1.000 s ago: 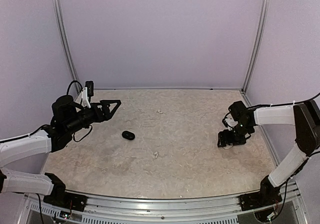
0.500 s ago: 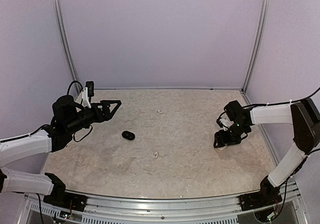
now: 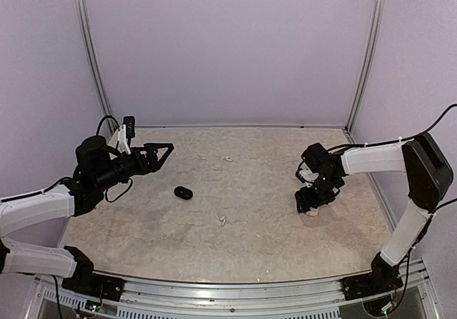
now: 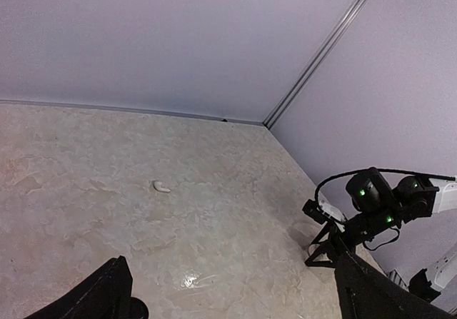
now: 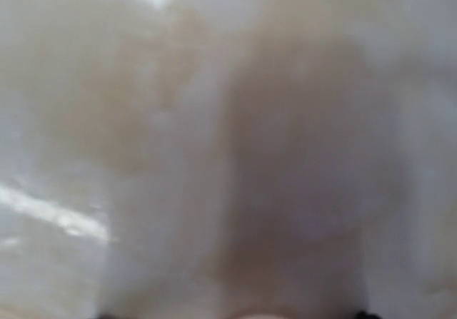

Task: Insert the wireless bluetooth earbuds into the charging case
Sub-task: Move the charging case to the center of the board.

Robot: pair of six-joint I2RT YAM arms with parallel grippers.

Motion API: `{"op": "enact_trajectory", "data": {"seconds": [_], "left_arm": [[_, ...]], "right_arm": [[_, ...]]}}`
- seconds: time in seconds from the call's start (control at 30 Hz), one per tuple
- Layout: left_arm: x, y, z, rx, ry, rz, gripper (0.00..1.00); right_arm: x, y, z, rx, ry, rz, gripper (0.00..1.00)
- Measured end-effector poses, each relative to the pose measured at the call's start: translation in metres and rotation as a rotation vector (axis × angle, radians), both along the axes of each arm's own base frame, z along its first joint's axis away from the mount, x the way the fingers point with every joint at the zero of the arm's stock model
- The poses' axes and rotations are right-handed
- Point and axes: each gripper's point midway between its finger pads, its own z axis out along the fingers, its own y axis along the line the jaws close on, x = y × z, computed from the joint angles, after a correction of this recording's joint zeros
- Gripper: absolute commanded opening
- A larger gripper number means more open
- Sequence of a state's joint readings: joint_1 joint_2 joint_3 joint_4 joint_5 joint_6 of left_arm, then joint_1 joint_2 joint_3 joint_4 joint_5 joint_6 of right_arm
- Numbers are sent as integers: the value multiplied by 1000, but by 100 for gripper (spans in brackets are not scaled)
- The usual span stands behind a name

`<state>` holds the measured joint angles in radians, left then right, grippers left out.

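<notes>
Two white earbuds lie on the table, one at the far middle (image 3: 228, 159) that also shows in the left wrist view (image 4: 161, 186), and one nearer the front (image 3: 223, 221). A small black oval case (image 3: 183, 192) lies left of centre. No black buds show. My left gripper (image 3: 163, 150) is open and empty, held above the table's left side. My right gripper (image 3: 309, 203) points straight down at the table on the right with its fingers spread. A small white thing (image 3: 313, 212) sits at its tips. The right wrist view is a blur of table.
The marbled tabletop (image 3: 271, 240) is walled by pale panels at the back and sides, with metal posts (image 3: 364, 55) in the far corners. A metal rail (image 3: 228, 283) runs along the near edge between the arm bases.
My right gripper has slid left along the table toward the centre, and the white thing at its tips has moved with it. The left arm has not moved.
</notes>
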<state>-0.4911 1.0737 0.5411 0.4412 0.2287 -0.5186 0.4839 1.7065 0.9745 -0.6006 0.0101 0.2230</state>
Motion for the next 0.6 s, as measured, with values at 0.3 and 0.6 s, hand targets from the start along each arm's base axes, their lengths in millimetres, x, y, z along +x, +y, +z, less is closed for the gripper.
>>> {"op": "enact_trajectory", "data": {"seconds": [0.3, 0.6], "left_arm": [[0, 0, -1, 2, 3, 0, 99], [-1, 1, 3, -4, -8, 1, 99]], "right_arm": [[-3, 58, 11, 238, 30, 73, 75], [-15, 61, 30, 258, 26, 53, 84]]}}
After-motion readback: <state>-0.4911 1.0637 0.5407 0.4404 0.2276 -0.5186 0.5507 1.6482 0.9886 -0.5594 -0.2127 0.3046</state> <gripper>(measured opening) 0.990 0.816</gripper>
